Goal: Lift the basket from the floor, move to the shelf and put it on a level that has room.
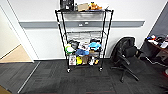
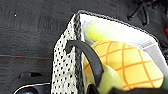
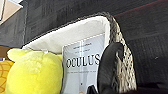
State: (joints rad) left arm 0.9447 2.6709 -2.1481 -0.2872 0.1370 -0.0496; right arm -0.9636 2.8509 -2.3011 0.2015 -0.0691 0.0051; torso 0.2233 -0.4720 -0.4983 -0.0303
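Basket (image 2: 65, 67) close under both wrist cameras, above the floor (image 2: 27, 37); whether it is lifted off the carpet cannot be told. Left wrist view: woven wall, cream with dark flecks, dark braided rim, pale smooth lining (image 2: 130, 35). A dark curved handle (image 2: 87, 57) arches over the rim near the camera. Fingers not made out here; grasp on this side cannot be told. Inside: a plush pineapple (image 2: 125, 65), orange-yellow with a darker diamond grid, and a soft yellow-green plush part (image 2: 100, 31) beside it. Right wrist view: the opposite end of the basket (image 3: 122, 62), same coarse weave, rounded corner, lining (image 3: 75, 32) folded over the rim. A second dark loop handle (image 3: 107, 65) stands against the wall. Fingers not distinguishable; open or clenched cannot be told. Contents on this side: a fuzzy yellow plush (image 3: 35, 72) and a flat white box (image 3: 82, 65) printed "OCULUS", upright against the lining. Floor is dark charcoal carpet tile, short pile, with a thin reddish line (image 2: 22, 56). Head view: shelf (image 1: 83, 37) ahead against a white wall (image 1: 40, 37), black thin-wire rack on small casters. Top tier holds boxes and orange items; second tier (image 1: 85, 33) looks nearly bare; the lower tiers are packed with mixed colourful objects. A black office chair (image 1: 126, 56) stands right of the shelf, a cluttered worktop (image 1: 160, 46) at far right.
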